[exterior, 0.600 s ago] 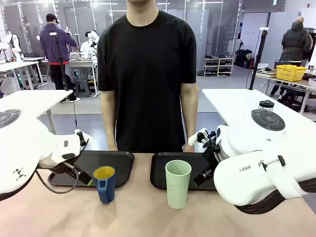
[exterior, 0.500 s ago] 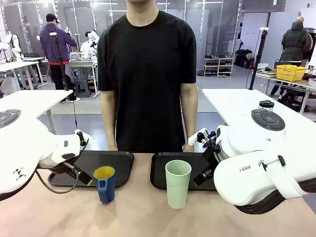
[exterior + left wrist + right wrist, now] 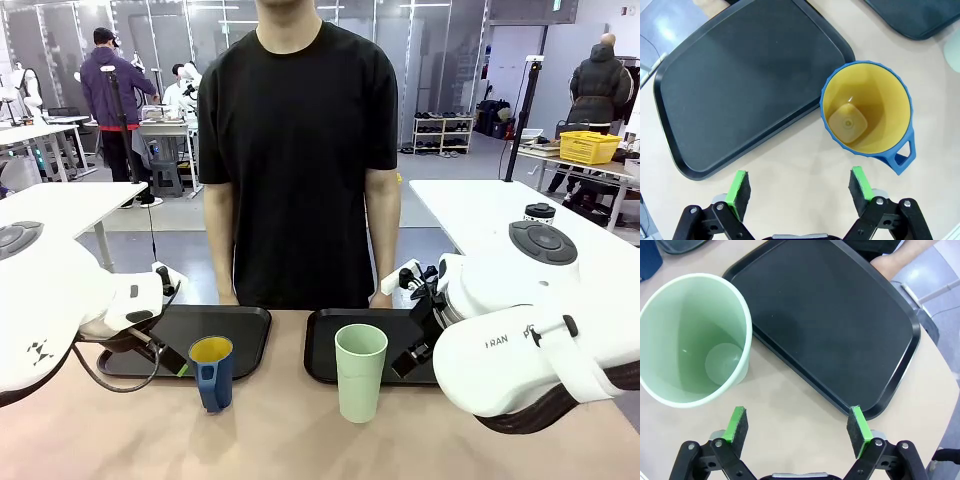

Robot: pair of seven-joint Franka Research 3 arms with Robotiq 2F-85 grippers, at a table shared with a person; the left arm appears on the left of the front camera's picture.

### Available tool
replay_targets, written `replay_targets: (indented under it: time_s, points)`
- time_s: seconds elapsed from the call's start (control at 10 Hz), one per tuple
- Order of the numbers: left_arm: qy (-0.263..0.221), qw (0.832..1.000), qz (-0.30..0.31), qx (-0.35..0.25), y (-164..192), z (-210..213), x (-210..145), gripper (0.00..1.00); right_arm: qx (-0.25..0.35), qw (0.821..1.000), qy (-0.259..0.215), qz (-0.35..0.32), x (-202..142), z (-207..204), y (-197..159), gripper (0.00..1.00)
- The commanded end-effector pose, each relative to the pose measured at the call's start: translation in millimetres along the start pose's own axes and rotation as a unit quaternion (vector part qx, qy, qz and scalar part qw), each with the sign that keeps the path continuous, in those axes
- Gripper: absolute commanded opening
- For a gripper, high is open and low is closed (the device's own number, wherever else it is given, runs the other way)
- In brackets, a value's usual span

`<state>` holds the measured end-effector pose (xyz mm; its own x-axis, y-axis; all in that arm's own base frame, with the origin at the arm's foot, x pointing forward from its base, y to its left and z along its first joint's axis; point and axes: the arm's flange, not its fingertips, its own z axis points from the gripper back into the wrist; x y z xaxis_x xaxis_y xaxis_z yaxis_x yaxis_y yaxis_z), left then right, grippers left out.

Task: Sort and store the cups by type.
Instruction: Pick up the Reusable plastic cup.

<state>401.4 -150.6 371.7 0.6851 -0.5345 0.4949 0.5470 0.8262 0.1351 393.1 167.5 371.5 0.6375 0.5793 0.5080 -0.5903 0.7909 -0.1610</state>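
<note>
Beyond the wide-open left hand stands the mug, beyond the wide-open right hand the tumbler.

Lab hall, rows of white worktables

floor: grey and smooth.
back wall: big glass panes with thin frames.
near table: light brown top.
left table: white, off to the side.
right table: white and long, runs toward the back.
shelf: low, by the glass, with shoes on it.
crate: yellow, on a far desk at the right.
pole: black and thin, stands by the right table.
light: bright and even all over the room.
</note>
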Motion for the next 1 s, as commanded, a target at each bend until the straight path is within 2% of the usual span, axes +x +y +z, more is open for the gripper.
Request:
replay_targets:
  time_s: [0.0, 0.9]
  points:
    - [0.000, 1.000, 0.001, 0.000, 0.4, 0.0, -0.1, 1.00, 0.000, 1.000, 0.000, -0.001, 0.0, 0.0, -0.1, 1.00]
    - [0.000, 1.000, 0.001, 0.000, 0.4, 0.0, -0.1, 1.00, 0.000, 1.000, 0.000, -0.001, 0.0, 0.0, -0.1, 1.00]
